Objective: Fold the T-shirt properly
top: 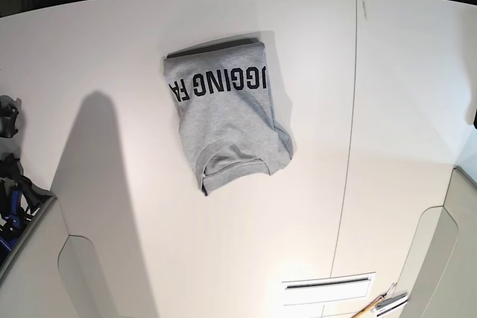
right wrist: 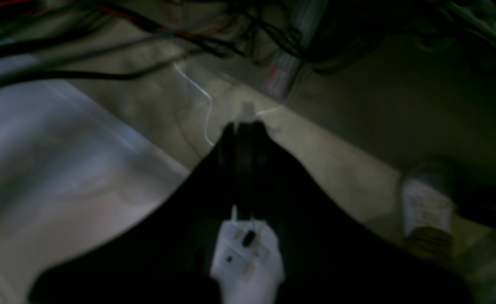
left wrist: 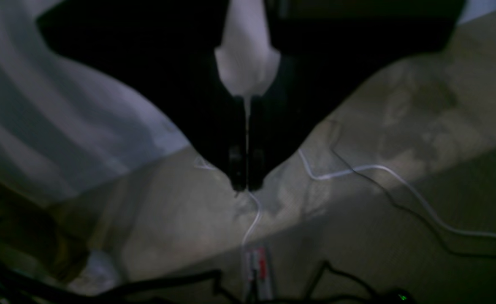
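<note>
T-shirt (top: 231, 121) folded on white table (top: 313, 206); lettering up

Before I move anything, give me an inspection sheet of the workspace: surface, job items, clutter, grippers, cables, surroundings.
Surface: white table, thin dark seam running down it
Job's things: grey T-shirt, folded into a compact shape, lettering up, one lower corner bulging out
Clutter: slim orange item at the bottom edge
Grippers: left gripper shut; right gripper looks shut, view dark
Cables: white cable on the floor
Surroundings: pale shoe
</note>
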Controlling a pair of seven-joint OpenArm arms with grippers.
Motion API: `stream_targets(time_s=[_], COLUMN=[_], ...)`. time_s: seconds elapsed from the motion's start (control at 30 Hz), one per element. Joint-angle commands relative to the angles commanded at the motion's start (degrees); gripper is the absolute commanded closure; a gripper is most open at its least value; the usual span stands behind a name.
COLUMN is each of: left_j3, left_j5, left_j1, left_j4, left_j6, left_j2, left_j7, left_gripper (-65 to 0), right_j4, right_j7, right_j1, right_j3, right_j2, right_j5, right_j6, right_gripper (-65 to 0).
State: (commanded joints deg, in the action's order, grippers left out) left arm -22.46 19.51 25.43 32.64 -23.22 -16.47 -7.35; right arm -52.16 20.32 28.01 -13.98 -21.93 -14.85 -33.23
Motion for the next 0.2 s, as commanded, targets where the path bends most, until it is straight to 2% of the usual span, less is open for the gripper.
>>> stream_targets(time_s=[0.13,0.2], left_j3=[-3.76,-3.78], left_j5=[-0.02,0.0], left_j1=[-3.23,-3.91], left_j4=[-0.5,-0.22], left_j6=[4.33,4.79], left_j2=[-0.04,-0.04], left_j7=[1.16,1.2], left_gripper=[-1.5,-1.5], right_j4=[6.05,6.36], right_j7=[0.0,-0.02], right_j1=[-5.11,-6.4], right_j3=[-0.5,-0.5], right_j2=[2.36,2.91], right_j5=[2.01,1.88], right_j6=[0.0,-0.02], right_gripper=[0.0,0.0])
